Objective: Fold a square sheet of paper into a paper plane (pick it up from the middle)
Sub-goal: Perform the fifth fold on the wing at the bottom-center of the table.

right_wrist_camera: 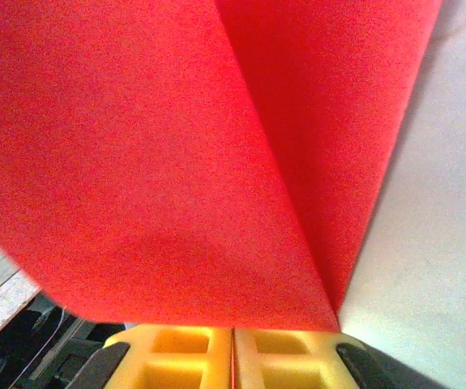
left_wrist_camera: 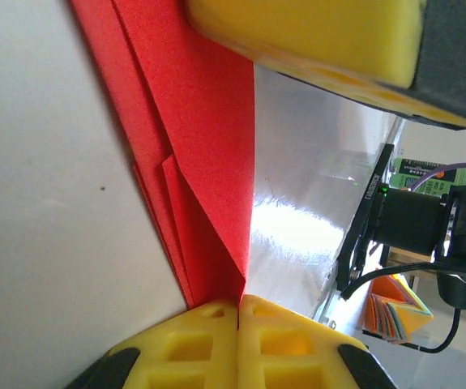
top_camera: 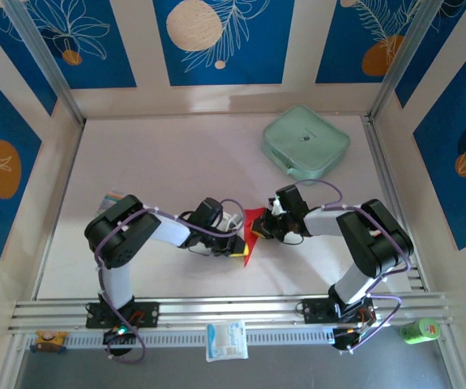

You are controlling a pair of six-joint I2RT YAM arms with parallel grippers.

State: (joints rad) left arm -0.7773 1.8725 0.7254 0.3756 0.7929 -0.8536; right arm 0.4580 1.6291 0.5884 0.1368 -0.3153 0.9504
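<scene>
From above, my left pincer [top_camera: 237, 243] and right pincer [top_camera: 262, 230] met over the near middle of the table [top_camera: 160, 162]. Both gripped the red paper [top_camera: 251, 233], which was folded and raised off the surface. The mint-green case [top_camera: 305, 143] lay well apart, far right.

At my left wrist, my yellow pads [left_wrist_camera: 176, 352] were clenched on the paper's [left_wrist_camera: 204, 146] lower corner. Layered creases ran up from them toward the other pincer's yellow pad [left_wrist_camera: 314, 36].

At my right wrist, my fingers [right_wrist_camera: 176, 361] were clamped on the fold, and two red flaps [right_wrist_camera: 160, 162] spread upward.
</scene>
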